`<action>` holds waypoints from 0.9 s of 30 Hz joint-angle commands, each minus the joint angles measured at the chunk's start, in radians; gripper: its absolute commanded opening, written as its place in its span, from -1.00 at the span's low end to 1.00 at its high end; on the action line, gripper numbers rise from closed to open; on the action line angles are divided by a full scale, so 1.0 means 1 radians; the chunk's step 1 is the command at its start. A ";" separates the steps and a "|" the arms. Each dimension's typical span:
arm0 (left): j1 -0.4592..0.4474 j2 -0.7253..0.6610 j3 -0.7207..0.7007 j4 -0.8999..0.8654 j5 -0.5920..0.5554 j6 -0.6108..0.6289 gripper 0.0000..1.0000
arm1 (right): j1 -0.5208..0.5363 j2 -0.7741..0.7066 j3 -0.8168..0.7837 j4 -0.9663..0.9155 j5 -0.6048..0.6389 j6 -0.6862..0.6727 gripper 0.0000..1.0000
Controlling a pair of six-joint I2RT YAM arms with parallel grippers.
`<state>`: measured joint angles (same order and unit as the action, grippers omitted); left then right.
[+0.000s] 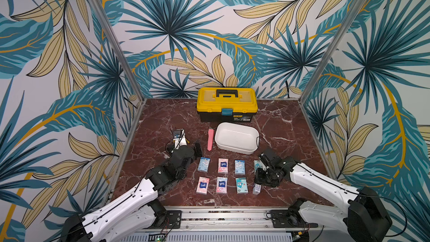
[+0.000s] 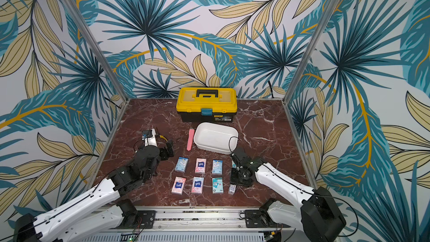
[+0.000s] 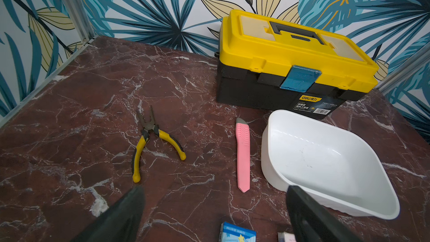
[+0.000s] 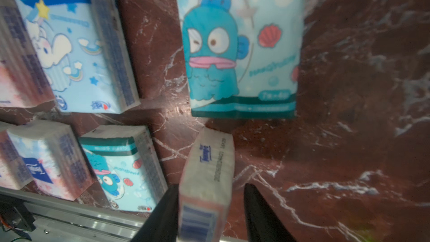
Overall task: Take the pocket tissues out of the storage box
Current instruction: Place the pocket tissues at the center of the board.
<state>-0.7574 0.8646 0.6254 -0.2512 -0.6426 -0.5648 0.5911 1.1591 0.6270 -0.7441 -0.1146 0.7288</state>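
Note:
The white storage box [image 1: 233, 150] [image 3: 270, 159] stands mid-table with nothing showing inside it. Several pocket tissues lie flat in two rows in front of it, among them a light blue pack [image 1: 204, 164], a pink pack [image 1: 223, 165] and a teal pack [image 1: 241, 185]. At the right end of the near row a pink pack [image 4: 207, 159] [image 1: 256, 188] stands on its edge between the fingers of my right gripper [image 4: 210, 186] [image 1: 258, 182]. The jaws are open: one finger touches the pack, the other stands clear of it. My left gripper [image 3: 214, 189] [image 1: 194, 148] hovers wide open and empty, left of the box.
A yellow-and-black toolbox [image 1: 226, 103] sits behind the box at the back wall. A pink utility knife [image 1: 210, 139] lies just left of the box. Yellow-handled pliers [image 3: 151, 140] lie further left. A metal rail [image 4: 69, 219] runs along the table's front edge, close to the near row.

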 commanded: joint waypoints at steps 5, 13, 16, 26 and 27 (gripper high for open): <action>0.007 0.001 0.042 0.006 0.003 0.017 1.00 | 0.002 0.012 0.033 -0.111 0.090 0.000 0.08; 0.007 0.001 0.036 0.007 0.002 0.002 1.00 | 0.002 -0.001 0.072 -0.179 0.099 -0.025 -0.10; 0.007 0.002 0.034 0.006 0.002 -0.002 1.00 | 0.001 0.002 0.072 -0.183 0.094 -0.025 -0.24; 0.007 0.001 0.034 0.006 0.008 -0.002 1.00 | 0.001 -0.043 0.028 -0.107 0.032 -0.048 -0.40; 0.007 0.002 0.035 0.006 0.009 -0.001 1.00 | 0.001 -0.058 0.025 -0.090 0.022 -0.048 -0.40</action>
<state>-0.7570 0.8646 0.6254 -0.2508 -0.6418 -0.5671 0.5907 1.1419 0.6743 -0.8768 -0.0517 0.6956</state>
